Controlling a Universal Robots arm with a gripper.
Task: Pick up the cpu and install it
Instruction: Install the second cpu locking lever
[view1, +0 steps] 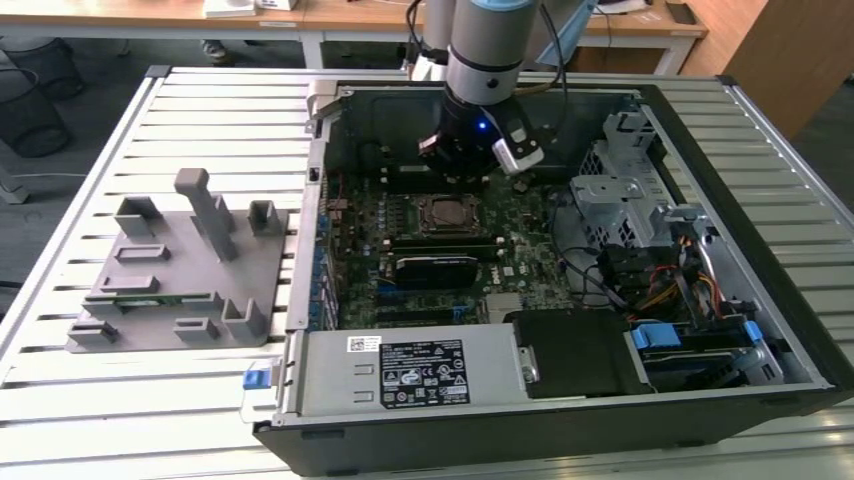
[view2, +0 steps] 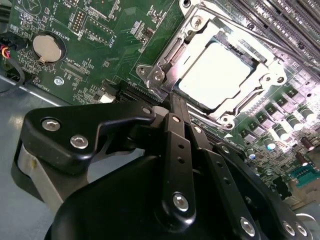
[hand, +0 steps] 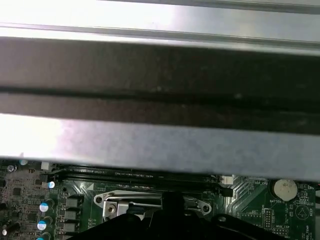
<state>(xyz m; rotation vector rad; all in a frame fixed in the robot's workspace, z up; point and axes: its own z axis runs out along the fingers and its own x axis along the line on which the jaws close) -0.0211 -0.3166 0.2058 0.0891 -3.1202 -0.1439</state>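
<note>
The cpu (view2: 216, 76), a flat square chip with a pale silver top, lies inside the metal socket frame (view2: 165, 65) on the green motherboard (view2: 100, 30). In the exterior view the cpu (view1: 445, 210) sits in the socket near the middle of the open computer case (view1: 694, 300). My gripper (view1: 458, 172) hangs just above and behind the socket. In the second wrist view its black fingers (view2: 175, 130) meet at the gripper tip (view2: 172, 98), shut with nothing between them, right at the socket frame's edge and beside the cpu.
A grey holder block (view1: 187, 270) with a green memory stick (view1: 147, 297) stands on the slatted table at the exterior view's left. Inside the case are a power supply (view1: 400, 372), a drive cage (view1: 627, 190), cables (view1: 667, 290) and a coin battery (view2: 48, 47).
</note>
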